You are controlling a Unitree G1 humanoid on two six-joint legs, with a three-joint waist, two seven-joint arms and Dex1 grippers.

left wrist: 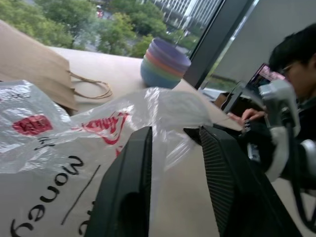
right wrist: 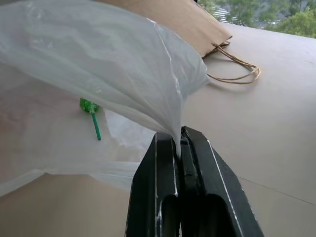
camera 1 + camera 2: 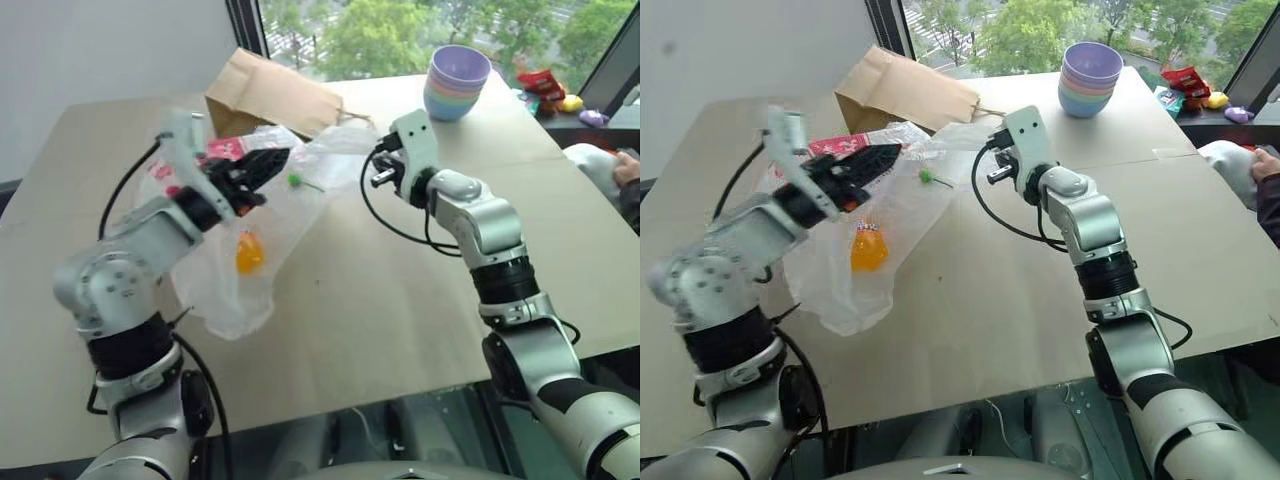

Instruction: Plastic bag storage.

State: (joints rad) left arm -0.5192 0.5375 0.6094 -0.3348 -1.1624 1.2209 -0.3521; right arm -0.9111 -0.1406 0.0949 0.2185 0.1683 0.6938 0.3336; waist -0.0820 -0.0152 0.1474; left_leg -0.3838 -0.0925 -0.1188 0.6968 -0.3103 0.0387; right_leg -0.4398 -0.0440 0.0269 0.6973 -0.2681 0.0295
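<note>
The right gripper (image 2: 178,148) pinches one corner of the plastic bag (image 3: 250,230), which stretches from it across the table (image 3: 400,300) toward the left gripper (image 1: 173,163). That gripper's fingers stand parted, with bag film draped between them, unclamped.

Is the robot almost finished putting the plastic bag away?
Not yet. Done so far: the right tool has pinched shut on an edge of the plastic bag. In hand: the left tool stands open at the bag's printed side, film lying between its fingers. Still left: the bag lies spread out on the table, with a small orange thing and a green lollipop inside it.
</note>
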